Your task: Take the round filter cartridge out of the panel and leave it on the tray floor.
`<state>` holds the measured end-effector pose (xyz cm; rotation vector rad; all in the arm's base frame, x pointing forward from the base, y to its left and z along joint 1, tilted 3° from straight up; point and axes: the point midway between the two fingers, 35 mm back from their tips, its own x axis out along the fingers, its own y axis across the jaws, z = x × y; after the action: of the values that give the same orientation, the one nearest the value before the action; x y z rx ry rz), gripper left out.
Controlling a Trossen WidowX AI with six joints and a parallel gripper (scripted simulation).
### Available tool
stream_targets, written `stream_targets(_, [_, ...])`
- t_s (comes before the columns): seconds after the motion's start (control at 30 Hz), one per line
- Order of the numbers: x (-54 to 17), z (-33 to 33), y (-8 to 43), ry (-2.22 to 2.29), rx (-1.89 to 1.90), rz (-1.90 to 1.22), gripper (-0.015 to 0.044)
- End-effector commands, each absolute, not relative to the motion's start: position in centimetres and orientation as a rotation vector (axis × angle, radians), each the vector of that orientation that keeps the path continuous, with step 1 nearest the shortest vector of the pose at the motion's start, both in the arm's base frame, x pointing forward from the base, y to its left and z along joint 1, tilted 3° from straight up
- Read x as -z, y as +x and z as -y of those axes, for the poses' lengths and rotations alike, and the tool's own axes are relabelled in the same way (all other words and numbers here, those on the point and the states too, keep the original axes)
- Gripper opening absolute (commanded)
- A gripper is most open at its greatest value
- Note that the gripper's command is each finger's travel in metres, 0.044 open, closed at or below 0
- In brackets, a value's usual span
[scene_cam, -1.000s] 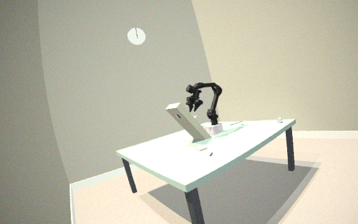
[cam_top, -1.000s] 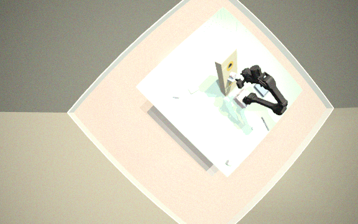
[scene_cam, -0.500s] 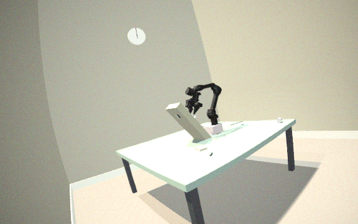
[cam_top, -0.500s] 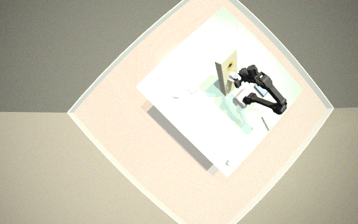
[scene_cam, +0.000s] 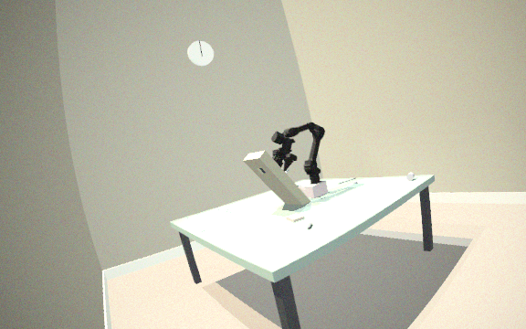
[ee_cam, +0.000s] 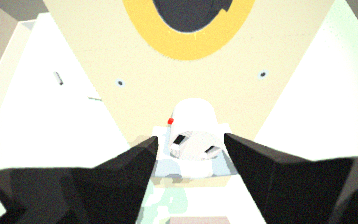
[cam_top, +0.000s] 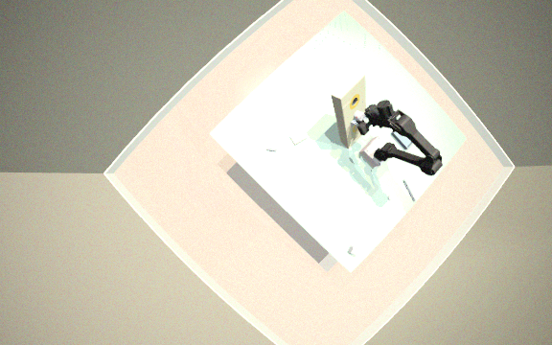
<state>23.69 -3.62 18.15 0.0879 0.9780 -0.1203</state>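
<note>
Closing in on a cartridge already clear of its socket

In the wrist view, the filter cartridge (cam_top: 359, 116) (ee_cam: 195, 122) is just below the middle of the frame, out of the panel (cam_top: 340, 120) (scene_cam: 277, 183) (ee_cam: 155, 75) and within the outline of the tray (cam_top: 354, 122) (ee_cam: 225, 162). The yellow ring (ee_cam: 152, 37) at the top of the frame surrounds a dark, vacant hole. I cannot tell whether the cartridge rests fully on the tray floor.

The claw (cam_top: 359, 122) (scene_cam: 286, 168) (ee_cam: 190, 138) stands apart, clamped on nothing, one tip to the left of the cartridge and one to the right. The left gap shows plainly; the right one is slim, and contact there cannot be ruled out.

The cartridge's long axis seems to run up and down the wrist frame, its two-slotted face tipped toward the lower edge, so the fingers would close across the barrel. As I judge it, the removal is done and the settling remains. If the cartridge is stable, backing straight off along the view would suit; drifting sideways could catch the barrel with the nearer right tip and roll it.
</note>
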Motion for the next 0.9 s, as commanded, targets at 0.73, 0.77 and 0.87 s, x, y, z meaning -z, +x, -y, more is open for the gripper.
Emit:
stream_targets(0.73, [-19.3, 3.8, 24.3, 0.087, 0.123, -0.975, 0.0000])
stream_targets(0.77, [-19.6, 3.8, 24.5, 0.086, 0.123, -0.975, 0.0000])
stream_targets(0.87, [-20.3, 3.9, 24.9, 0.086, 0.125, -0.974, 0.0000])
